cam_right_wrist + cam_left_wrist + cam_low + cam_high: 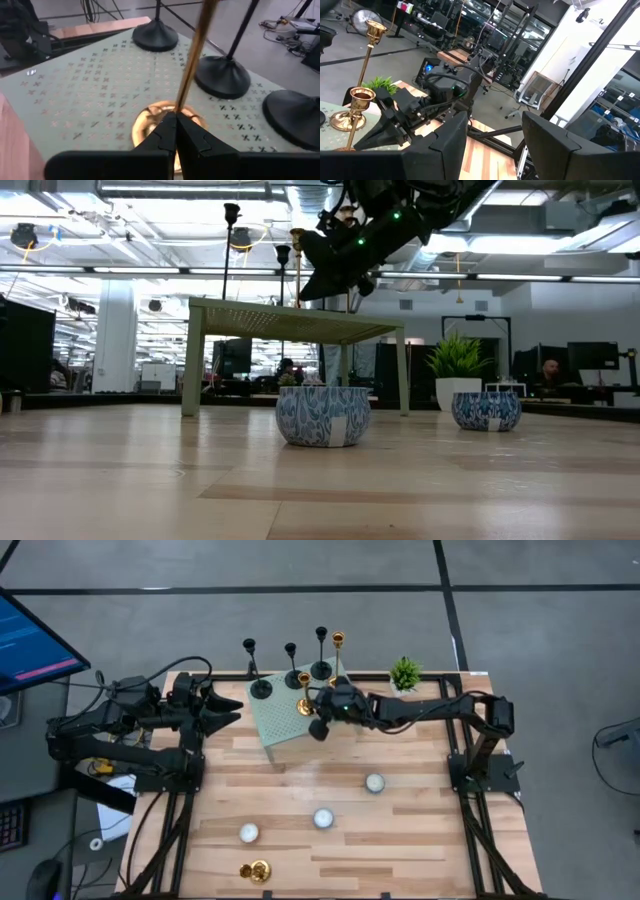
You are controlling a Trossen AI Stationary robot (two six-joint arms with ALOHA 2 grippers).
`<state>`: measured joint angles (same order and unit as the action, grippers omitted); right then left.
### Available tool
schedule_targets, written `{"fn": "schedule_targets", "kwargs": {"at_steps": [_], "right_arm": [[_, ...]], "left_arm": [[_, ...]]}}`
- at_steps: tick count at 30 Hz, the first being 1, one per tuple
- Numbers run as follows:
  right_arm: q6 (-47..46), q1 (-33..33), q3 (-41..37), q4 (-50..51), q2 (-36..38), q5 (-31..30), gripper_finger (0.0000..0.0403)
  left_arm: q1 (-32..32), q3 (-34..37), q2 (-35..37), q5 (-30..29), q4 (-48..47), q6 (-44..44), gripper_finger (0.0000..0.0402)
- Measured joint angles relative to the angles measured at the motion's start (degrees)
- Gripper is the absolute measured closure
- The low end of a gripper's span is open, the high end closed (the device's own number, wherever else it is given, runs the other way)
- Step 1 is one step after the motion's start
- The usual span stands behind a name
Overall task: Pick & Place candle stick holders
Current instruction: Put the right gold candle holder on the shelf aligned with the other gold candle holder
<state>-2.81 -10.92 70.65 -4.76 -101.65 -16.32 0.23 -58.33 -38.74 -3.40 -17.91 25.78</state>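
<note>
Above a wooden tabletop [400, 840], the right pincer [318, 726] hangs over a pale green perforated stand [285, 720], its two fingers pressed shut on a thin stem; in the right wrist view the closed tips hold a gold candle stick holder [192, 60] whose round base rests on the stand. Three black candle stick holders [260, 688] and a taller gold one [338, 640] stand on the stand's far side. A short gold holder [256, 871] lies alone near the tabletop's front edge, well apart from the rest. Three white tealights [374, 782] dot the wood, and a small green plant [405, 673] sits at the far edge. The left pincer [228, 708] waits at the tabletop's left side, fingers parted and empty.
</note>
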Motion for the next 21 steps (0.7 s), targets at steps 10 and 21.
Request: {"fn": "schedule_targets", "kwargs": {"at_steps": [10, 21], "right_arm": [[1.22, -0.25, 1.04, -2.45, -1.45, 1.43, 0.0403], [3.26, -1.73, 1.56, -2.17, -1.9, 1.55, 0.0403]], "left_arm": [[0.02, 0.0, 0.02, -0.02, -0.01, 0.0, 0.0211], [0.02, 0.0, 0.02, -0.02, -0.02, 0.0, 0.0211]]}}
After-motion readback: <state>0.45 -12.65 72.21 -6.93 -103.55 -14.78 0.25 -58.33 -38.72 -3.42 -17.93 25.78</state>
